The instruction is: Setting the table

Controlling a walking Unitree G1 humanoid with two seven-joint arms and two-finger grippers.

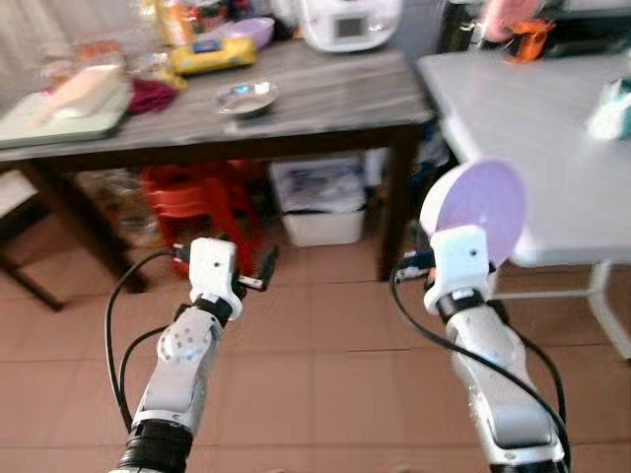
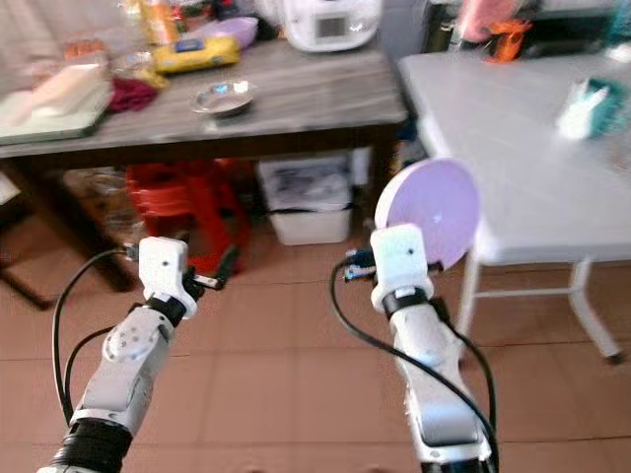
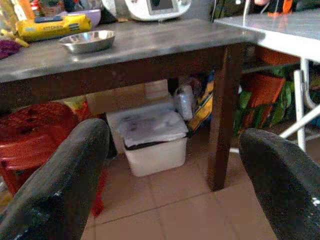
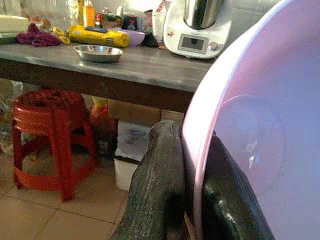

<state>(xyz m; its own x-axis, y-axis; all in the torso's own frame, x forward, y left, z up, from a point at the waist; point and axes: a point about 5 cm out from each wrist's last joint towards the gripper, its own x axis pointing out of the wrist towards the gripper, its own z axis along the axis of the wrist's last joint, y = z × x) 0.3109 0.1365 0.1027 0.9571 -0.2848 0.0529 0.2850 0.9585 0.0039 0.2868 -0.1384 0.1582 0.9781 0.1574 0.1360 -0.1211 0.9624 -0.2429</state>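
My right gripper (image 4: 192, 200) is shut on the rim of a pale purple bowl (image 1: 480, 209), holding it upright on edge just off the near corner of the white table (image 1: 552, 128). In the right wrist view the bowl (image 4: 260, 130) rises between the two black fingers (image 4: 157, 190). My left gripper (image 3: 175, 165) is open and holds nothing, raised over the tiled floor in front of the dark wooden table (image 1: 325, 99). A small steel dish (image 1: 246, 98) rests on that wooden table.
The wooden table carries a yellow packet (image 1: 212, 54), a purple bowl (image 1: 251, 32), a white appliance (image 1: 350, 20) and a tray (image 1: 59, 113). Beneath it stand a red stool (image 1: 197, 202) and a white bin (image 1: 320, 202). A teal item (image 1: 611, 108) lies on the white table.
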